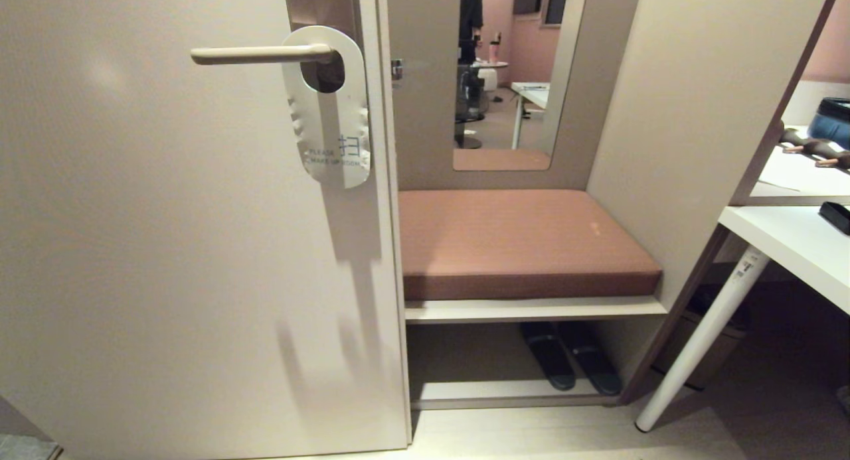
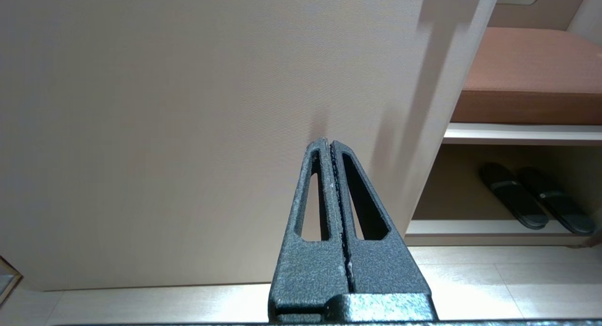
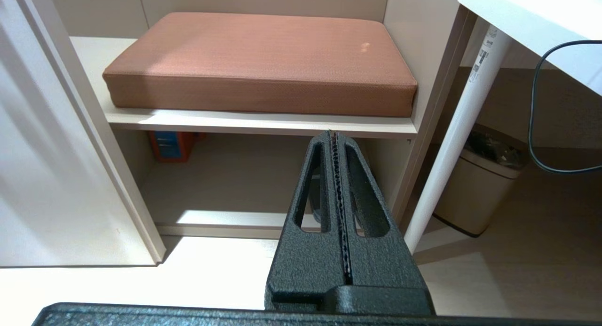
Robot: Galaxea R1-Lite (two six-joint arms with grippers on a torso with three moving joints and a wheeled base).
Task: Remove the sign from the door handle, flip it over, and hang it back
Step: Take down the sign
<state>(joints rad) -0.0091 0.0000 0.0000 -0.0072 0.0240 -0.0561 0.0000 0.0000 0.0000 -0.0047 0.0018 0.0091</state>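
Nearest are the two grippers, each seen only from its own wrist camera and neither in the head view; the left gripper (image 2: 332, 145) is clenched with its fingers pressed flat together and nothing between them, pointing level at the plain lower face of the door (image 2: 197, 119), well above the floor; the right gripper (image 3: 334, 137) is likewise clenched and empty, facing the open shelf under the brown cushion (image 3: 263, 58), with a white table leg (image 3: 458, 133) and a bin (image 3: 475, 185) to one side.

Farther off and higher, in the head view, the door handle (image 1: 255, 54) juts level from its brown backplate (image 1: 319, 5) near the door's edge; the sign (image 1: 329, 108) hangs from it by its round hole, threaded over the lever close to the backplate, white face outward with "MAKE UP ROOM" readable near its lower end; it lies flat against the door and droops straight down.

The sign looks like thin card: light, somewhat bendy, easily creased or torn at the narrow ring round the hole, and probably slick on its printed face; the best hold is likely the lower rounded end, pinched by its edge where it stands slightly free of the door, then slid along the lever toward the rounded tip rather than pulled outward.

Beyond the door a pair of dark slippers (image 1: 571, 360) lies beneath the cushion's shelf.
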